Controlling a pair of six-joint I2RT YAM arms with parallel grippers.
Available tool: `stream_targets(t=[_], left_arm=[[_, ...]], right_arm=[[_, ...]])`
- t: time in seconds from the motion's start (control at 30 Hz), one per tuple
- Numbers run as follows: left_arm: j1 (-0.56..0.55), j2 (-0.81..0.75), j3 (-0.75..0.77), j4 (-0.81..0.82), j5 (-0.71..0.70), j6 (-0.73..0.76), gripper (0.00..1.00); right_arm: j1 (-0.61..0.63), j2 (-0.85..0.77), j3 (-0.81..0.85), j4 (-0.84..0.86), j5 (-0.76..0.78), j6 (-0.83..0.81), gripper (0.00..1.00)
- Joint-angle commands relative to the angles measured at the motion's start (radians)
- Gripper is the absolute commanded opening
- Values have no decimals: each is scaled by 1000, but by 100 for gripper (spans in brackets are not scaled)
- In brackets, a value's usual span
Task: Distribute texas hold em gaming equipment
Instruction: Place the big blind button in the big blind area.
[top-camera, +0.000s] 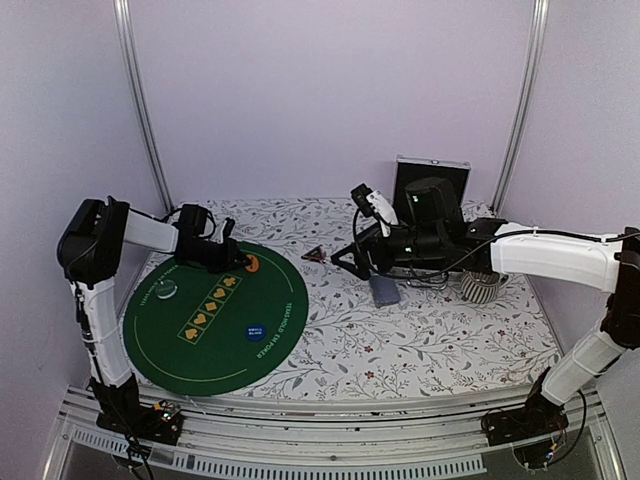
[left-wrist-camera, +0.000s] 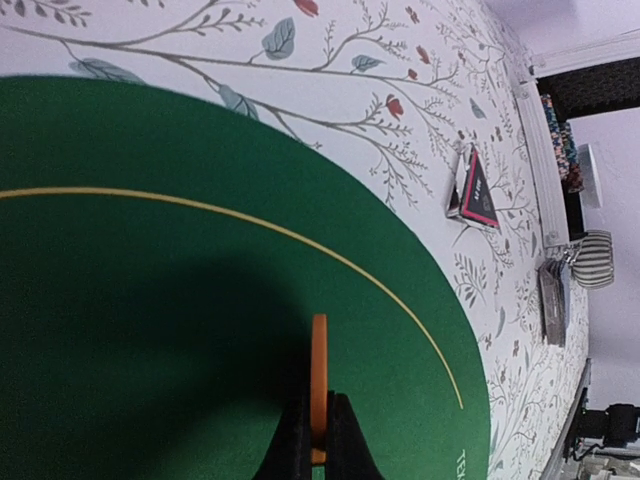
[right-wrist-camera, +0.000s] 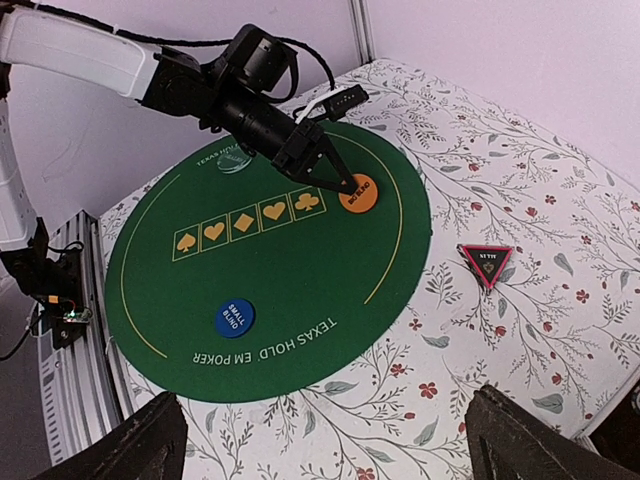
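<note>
The left gripper (left-wrist-camera: 315, 445), at the bottom of its wrist view, is clamped shut on a flat orange plastic disc (left-wrist-camera: 318, 385) held edge-on between its fingers. It holds the disc low over the round green felt poker mat (top-camera: 200, 325), just beyond the right end of the printed row of five yellow suit boxes. That looks like the spot meant for this disc, though whether it touches the felt cannot be told.

One round blue disc (right-wrist-camera: 233, 317) lies flat lower on the mat, apart from the orange one. A small pale round piece (top-camera: 166, 290) sits near the mat's left edge.

Off the mat, on the floral-clothed counter (top-camera: 400, 345), one dark triangular marker with a red edge (right-wrist-camera: 486, 264) lies alone.

The right gripper (right-wrist-camera: 325, 405) hangs spread wide and empty, apparently waiting its turn. In the top view, one stack of grey-blue-backed playing cards (top-camera: 384, 291) lies below that arm, probably the supply to be dealt. One ribbed cup (top-camera: 483, 287) stands to the right and one open silver-and-black case (top-camera: 430, 185) behind.
</note>
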Motion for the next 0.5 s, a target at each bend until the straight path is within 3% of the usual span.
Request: stream_targets(t=[0.0, 0.17, 0.27, 0.47], left_arm=[[15, 31, 15, 25, 35, 2, 0], [33, 65, 26, 0, 40, 8, 2], [37, 64, 22, -9, 20, 14, 17], [41, 46, 36, -32, -52, 32, 36]], right_arm=[[0, 17, 6, -13, 15, 10, 99], [-1, 19, 10, -21, 14, 12, 99], [-1, 15, 10, -21, 12, 12, 99], [-1, 15, 18, -27, 4, 15, 99]])
